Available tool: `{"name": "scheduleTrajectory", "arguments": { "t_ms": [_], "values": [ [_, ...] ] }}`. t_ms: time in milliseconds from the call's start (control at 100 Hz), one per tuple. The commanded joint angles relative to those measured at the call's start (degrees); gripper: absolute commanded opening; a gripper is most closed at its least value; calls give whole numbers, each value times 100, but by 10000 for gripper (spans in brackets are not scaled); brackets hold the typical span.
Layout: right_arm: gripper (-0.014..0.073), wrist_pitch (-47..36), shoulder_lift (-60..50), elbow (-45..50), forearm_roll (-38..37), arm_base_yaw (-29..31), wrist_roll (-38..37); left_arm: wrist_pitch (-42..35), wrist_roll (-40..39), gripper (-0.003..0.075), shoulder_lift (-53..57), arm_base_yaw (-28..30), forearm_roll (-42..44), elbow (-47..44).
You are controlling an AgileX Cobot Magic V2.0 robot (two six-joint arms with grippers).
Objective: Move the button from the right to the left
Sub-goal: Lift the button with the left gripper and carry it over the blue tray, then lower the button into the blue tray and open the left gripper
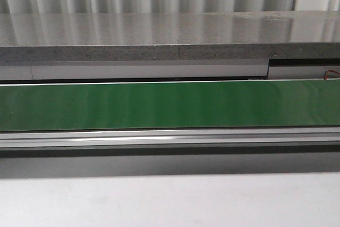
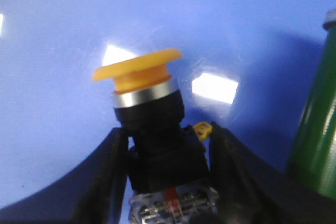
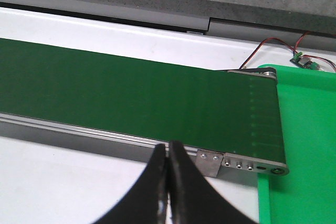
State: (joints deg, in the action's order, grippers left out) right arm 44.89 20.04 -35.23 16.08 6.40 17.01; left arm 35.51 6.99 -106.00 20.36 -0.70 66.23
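Front view shows one long green belt [image 1: 170, 104] running across the desk [image 1: 170, 200], with nothing riding on it and neither arm in sight. One grey ledge [image 1: 170, 35] runs behind it.

From the right wrist, the same belt [image 3: 131, 98] lies just ahead of the right hand [image 3: 168, 182], whose two fingers are pressed together with nothing between them. A bright green mat [image 3: 304, 145] sits beyond the belt's end, and one small circuit board [image 3: 306, 62] with red and black wires lies further off.

From the left wrist, a blue surface [image 2: 63, 51] fills the view beyond the left hand [image 2: 168, 156]. That hand is pinching the one button [image 2: 149, 108]: its two fingers [image 2: 105, 177] clamp the dark body from either side, with the yellow head pointing away from the hand and the clear contact block nearest the wrist. A green edge, likely the belt's end, stands beside that hand.

Judging from this, the carry looks mostly done: the button is already on the left side, at the blue surface. Whether it touches the surface yet, I cannot tell; what seems left in any case is letting go.
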Motion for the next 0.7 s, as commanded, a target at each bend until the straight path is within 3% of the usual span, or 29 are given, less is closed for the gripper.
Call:
{"name": "scheduleTrajectory", "arguments": {
  "t_ms": [0, 90, 160, 470, 690],
  "values": [
    [-67, -420, 43, -121, 30, 22, 64, -182, 25, 235, 265, 18, -58, 167],
    [-67, -420, 43, -121, 30, 22, 64, -182, 25, 412, 265, 18, -48, 167],
    [-67, -420, 43, -121, 30, 22, 64, -204, 25, 491, 265, 18, -48, 167],
    [-67, -420, 43, -121, 30, 22, 64, -312, 25, 501, 428, 18, -37, 167],
    [-67, -420, 43, -121, 30, 22, 64, -474, 25, 477, 1273, -5, -360, 153]
  ]
}}
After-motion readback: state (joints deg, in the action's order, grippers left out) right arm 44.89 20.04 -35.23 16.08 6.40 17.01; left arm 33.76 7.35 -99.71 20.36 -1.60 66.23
